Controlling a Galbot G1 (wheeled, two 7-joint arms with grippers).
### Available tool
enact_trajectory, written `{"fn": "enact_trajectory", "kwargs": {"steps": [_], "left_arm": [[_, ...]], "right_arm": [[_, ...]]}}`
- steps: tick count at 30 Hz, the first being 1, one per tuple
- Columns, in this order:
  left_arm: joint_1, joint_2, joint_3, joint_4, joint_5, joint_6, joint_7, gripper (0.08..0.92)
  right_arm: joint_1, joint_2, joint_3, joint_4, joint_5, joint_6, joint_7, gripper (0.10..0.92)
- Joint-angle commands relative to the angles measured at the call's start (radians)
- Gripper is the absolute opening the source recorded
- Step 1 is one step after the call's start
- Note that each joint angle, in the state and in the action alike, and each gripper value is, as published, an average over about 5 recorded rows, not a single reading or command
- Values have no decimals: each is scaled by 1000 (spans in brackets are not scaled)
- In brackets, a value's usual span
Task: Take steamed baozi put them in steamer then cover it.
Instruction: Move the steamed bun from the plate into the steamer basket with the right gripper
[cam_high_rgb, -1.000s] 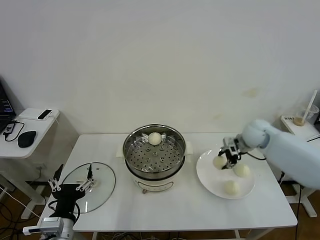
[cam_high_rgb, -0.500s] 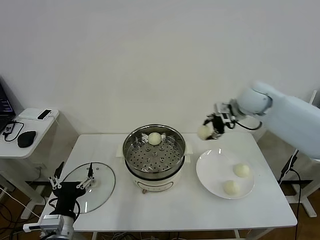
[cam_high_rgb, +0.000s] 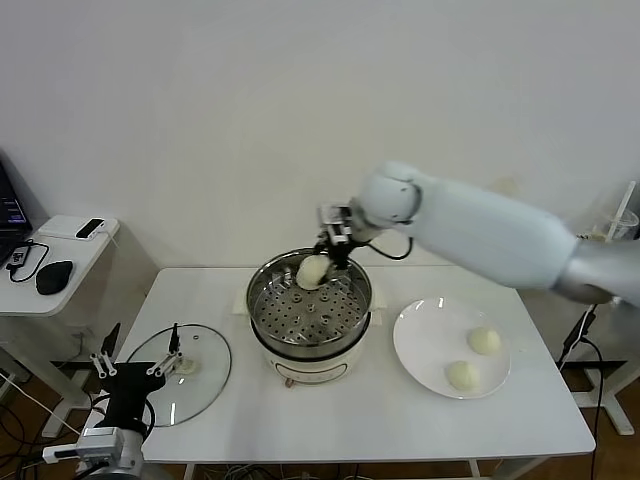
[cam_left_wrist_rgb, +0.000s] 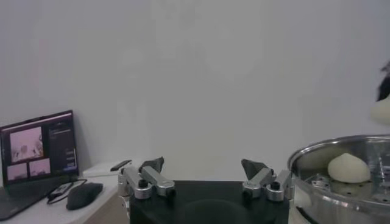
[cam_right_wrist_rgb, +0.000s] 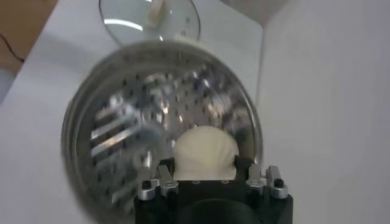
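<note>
Our right gripper (cam_high_rgb: 331, 247), near the centre of the head view, is clamped on a bun (cam_right_wrist_rgb: 205, 152) above the back rim of the steamer (cam_high_rgb: 310, 312). Another bun (cam_left_wrist_rgb: 348, 168) sits on the steamer's tray. Two buns (cam_high_rgb: 484, 340) lie on the white plate (cam_high_rgb: 420, 350) at right. At lower left, our left gripper (cam_high_rgb: 135, 370) hangs with fingers apart over the glass lid (cam_high_rgb: 190, 355).

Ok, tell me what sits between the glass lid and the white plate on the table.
The steamer stands between the glass lid and the white plate, as the head view shows; a baozi hangs over its tray in the right gripper.
</note>
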Motion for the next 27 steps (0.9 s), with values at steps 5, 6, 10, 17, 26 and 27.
{"fn": "enact_trajectory", "kwargs": {"steps": [5,6,10,17,26,27], "left_arm": [[0,-7,-6,-4,-1,-1,-1,823],[0,-8,-7,-4,-2,-1,-2,823],[2,-9,-12,-4,-6,-3,-2,823],[-2,-5,-19,-1,-13,-3,-2,823],[-3,-7,-17,-3,-14,-4,-3,823],[-2,-7,-17,-4,-15,-4,-4,823]], "right_arm": [[-67,242,-32,-191,14,-56,40,628],[-70,248,-34,-201,4,-57,39,628],[-82,265,-43,-241,-33,-54,39,628],[-97,281,-46,-288,-61,-43,34,628],[-94,283,-41,-309,-80,-32,22,768],[-86,274,-40,-301,-83,-29,11,789]]}}
